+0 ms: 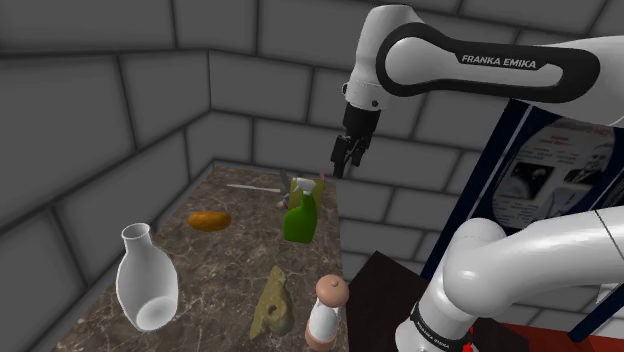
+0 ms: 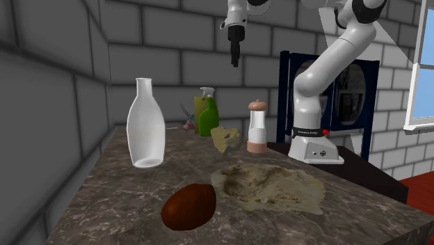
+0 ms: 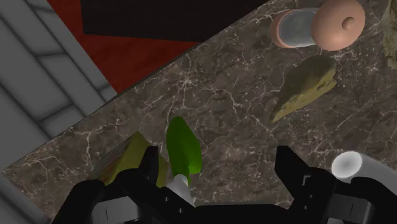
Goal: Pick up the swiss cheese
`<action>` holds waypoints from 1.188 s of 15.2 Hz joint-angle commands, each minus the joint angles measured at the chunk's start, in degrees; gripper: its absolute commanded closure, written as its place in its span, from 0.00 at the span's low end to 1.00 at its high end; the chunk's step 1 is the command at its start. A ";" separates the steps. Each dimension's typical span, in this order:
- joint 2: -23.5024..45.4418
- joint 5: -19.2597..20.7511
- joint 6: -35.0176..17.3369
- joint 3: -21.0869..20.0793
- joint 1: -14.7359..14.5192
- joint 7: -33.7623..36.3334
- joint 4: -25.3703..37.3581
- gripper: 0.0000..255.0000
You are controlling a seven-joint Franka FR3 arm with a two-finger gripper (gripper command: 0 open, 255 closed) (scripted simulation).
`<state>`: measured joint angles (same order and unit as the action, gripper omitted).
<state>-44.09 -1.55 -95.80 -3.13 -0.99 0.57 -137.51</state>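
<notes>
Yellowish cheese (image 1: 272,306) far blw pincer (image 1: 346,163) (untouched)

A dark, veined marble table (image 1: 215,265) is carrying everything. A white narrow-necked vase (image 1: 145,280) is standing upright at the shoulder view's near left. A clear shaker with a rounded pinkish-brown cap (image 1: 327,308) is standing at the table's near right edge. A green plastic spray bottle (image 1: 300,212) is standing farther back, and a brown oval loaf (image 1: 209,220) is lying to its left. Grey block walls (image 1: 110,100) are closing in the far side.
</notes>
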 commanded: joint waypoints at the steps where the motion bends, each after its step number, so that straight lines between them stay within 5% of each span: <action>1: 0.00 0.00 0.00 0.00 0.00 0.00 0.00 0.00; 11: -5.77 -14.11 -18.79 -6.59 -1.60 16.77 -20.12 0.00; 18: -0.60 -27.55 -37.67 -14.42 -6.31 27.86 -28.71 0.00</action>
<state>-45.92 -26.87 -130.47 -16.23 -6.46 26.57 -165.52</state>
